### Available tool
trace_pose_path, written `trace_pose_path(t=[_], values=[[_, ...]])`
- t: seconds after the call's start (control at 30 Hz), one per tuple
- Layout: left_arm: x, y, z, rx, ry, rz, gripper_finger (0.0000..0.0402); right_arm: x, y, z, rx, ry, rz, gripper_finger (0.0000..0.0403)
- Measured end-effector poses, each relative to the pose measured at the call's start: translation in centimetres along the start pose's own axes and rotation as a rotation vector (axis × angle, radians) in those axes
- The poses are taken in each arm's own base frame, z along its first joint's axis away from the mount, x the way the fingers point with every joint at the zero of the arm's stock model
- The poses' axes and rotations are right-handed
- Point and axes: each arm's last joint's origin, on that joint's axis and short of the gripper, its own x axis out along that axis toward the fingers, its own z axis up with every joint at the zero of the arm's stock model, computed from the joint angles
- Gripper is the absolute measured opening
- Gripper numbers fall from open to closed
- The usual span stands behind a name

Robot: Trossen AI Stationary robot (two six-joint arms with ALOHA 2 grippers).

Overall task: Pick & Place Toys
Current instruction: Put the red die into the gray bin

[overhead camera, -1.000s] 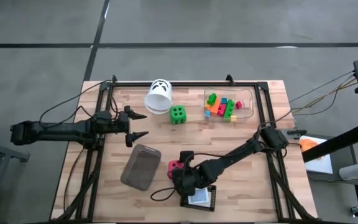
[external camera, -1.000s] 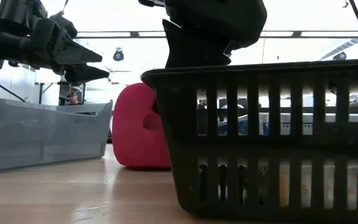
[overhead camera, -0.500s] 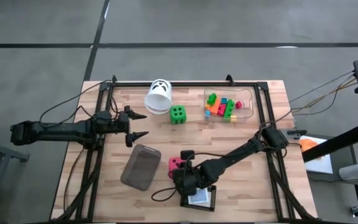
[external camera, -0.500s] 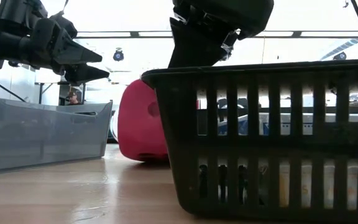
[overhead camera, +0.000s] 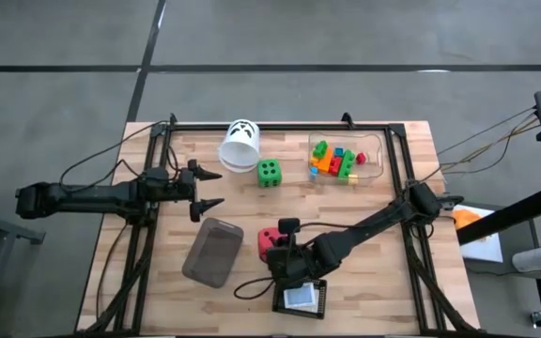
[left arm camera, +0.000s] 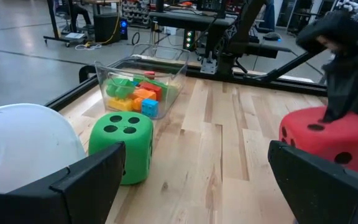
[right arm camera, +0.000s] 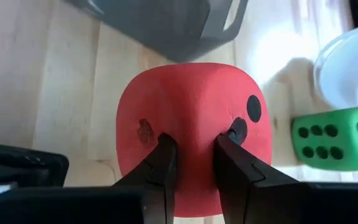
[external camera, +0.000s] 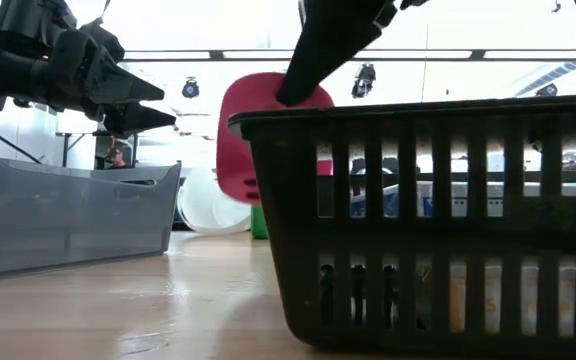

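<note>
My right gripper [overhead camera: 276, 248] is shut on the pink-red die [right arm camera: 191, 112] with black dots. The die is lifted off the table between the grey tray [overhead camera: 213, 251] and the black basket [overhead camera: 301, 298], and also shows in the low view [external camera: 253, 130]. My left gripper [overhead camera: 205, 189] is open and empty above the table's left side, with the green die [left arm camera: 122, 143] ahead of it. The green die [overhead camera: 269, 172] rests on the wood. Several small bright bricks [overhead camera: 336, 161] lie in the clear box [overhead camera: 374, 155]. My right gripper pinches a part of one face of the pink-red die [right arm camera: 194, 155] between its two fingers [right arm camera: 164, 163]. The soft surface is dented in beside the fingertips. The fingers come slanting down from above [external camera: 318, 60]. The die hangs below them, clear of the table.
A white cup [overhead camera: 240, 145] lies on its side at the far edge beside the green die. The black basket [external camera: 428, 220] stands at the near edge, right beside the held die. The black frame rails [overhead camera: 397, 160] run along the table's sides.
My right gripper has gone up and a little toward the table's right edge, and has closed on the pink-red die. The die stood on the table one second ago. It now hangs clear of the table at the height of the basket's rim.
</note>
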Motion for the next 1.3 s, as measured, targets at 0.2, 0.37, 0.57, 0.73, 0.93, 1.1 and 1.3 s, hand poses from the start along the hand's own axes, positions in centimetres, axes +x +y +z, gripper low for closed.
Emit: trace_pose_path(t=[0.2, 0.37, 0.57, 0.73, 0.93, 1.1, 1.3], values=[[0.0, 0.0, 0.0, 0.000, -0.001, 0.000, 0.0395, -1.2, -0.3, 0.5, -0.009, -0.104, 0.047, 0.0069], [0.0, 0.0, 0.0, 0.000, -0.002, 0.000, 0.0395, -0.5, 0.9, 1.0, -0.051, -0.319, 0.231, 0.0069], [0.0, 0.0, 0.1, 0.000, -0.006, -0.001, 0.0395, -0.2, 0.5, 0.8, -0.065, -0.641, 0.374, 0.0056], [0.0, 0.0, 0.1, 0.001, -0.011, -0.001, 0.0395, 0.4, -1.9, 0.9, 0.000, -0.805, 0.331, 0.0055], [0.0, 0.0, 0.2, 0.001, -0.018, -0.002, 0.0395, 3.2, -4.2, 1.8, 0.037, -0.794, 0.293, 0.0054], [0.0, 0.0, 0.2, 0.002, -0.019, -0.002, 0.0395, 5.9, -4.5, 2.5, 0.032, -0.760, 0.307, 0.0051], [-0.1, 0.0, 0.2, 0.015, -0.023, 0.002, 0.0395, 8.2, -5.1, 2.3, 0.043, -0.704, 0.279, 0.0051]])
